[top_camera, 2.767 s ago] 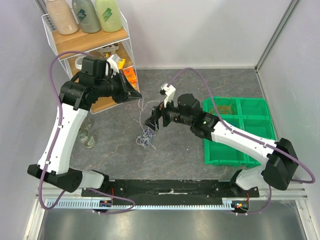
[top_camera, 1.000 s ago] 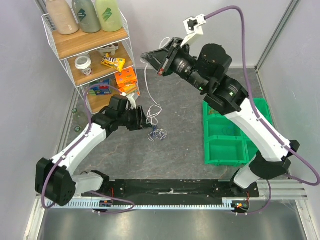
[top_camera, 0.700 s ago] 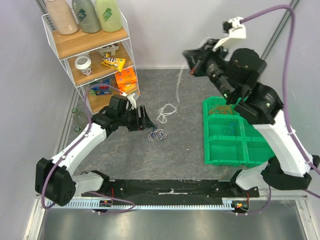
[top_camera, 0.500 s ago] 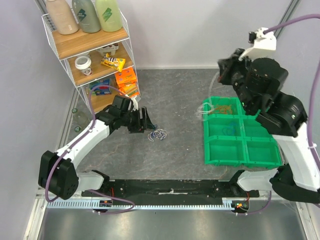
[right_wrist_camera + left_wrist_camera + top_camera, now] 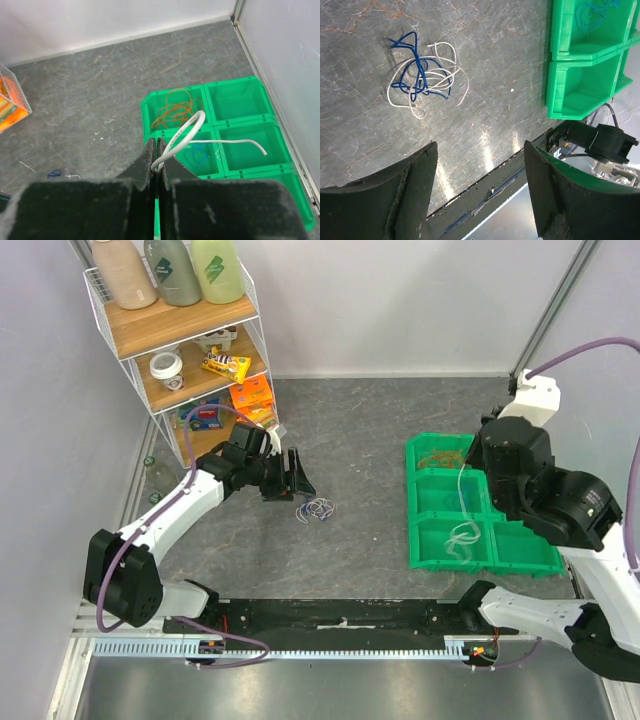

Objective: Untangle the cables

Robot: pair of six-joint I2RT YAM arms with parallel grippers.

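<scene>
The cables [image 5: 318, 508] lie as a small tangle of blue and white wires [image 5: 422, 80] on the grey table. My left gripper [image 5: 298, 480] hovers just left of the tangle, open and empty; in the left wrist view its fingers [image 5: 480, 150] stand wide apart, with the tangle ahead of them. My right gripper [image 5: 159, 142] is shut on one white cable [image 5: 186, 134]. That white cable [image 5: 461, 502] dangles over the green tray [image 5: 415, 540]. Orange wires [image 5: 175, 112] lie in one of the tray's compartments and a blue wire [image 5: 197, 155] in another.
A wire shelf [image 5: 180, 330] with bottles and snack packs stands at the back left, with a bottle [image 5: 155, 475] on the floor beside it. Walls close off the back and right. The green tray [image 5: 560, 100] sits at the right of the table.
The right arm swung from the back centre to the right, carrying the white cable away from the tangle and over the tray. The left gripper opened wider beside the tangle.
</scene>
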